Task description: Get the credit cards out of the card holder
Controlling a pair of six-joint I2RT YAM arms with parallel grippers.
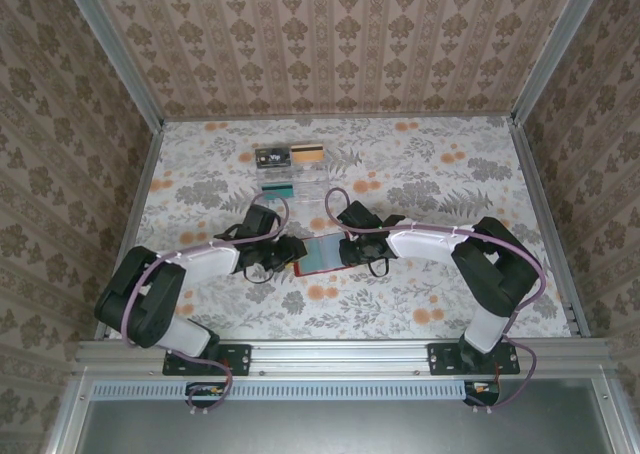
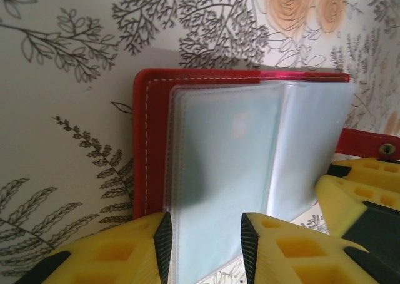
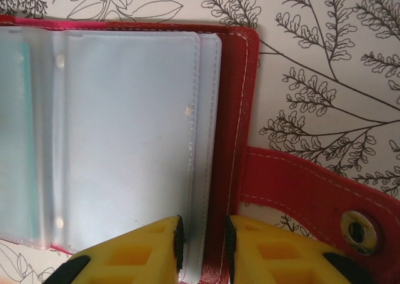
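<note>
Red card holder [image 1: 322,254]; overhead (loose cards [image 1: 307,154] beyond)

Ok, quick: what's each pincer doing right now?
Left pincer: partly closed, straddling the sleeves.
Right pincer: nearly closed at the holder edge; grip cannot be told.

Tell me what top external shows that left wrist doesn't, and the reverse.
Top external: the left arm, the right arm, and loose cards lying farther out. Left wrist: clear sleeves up close, white stitching, the snap tab. Both: the open card holder with jaws at either side.
</note>
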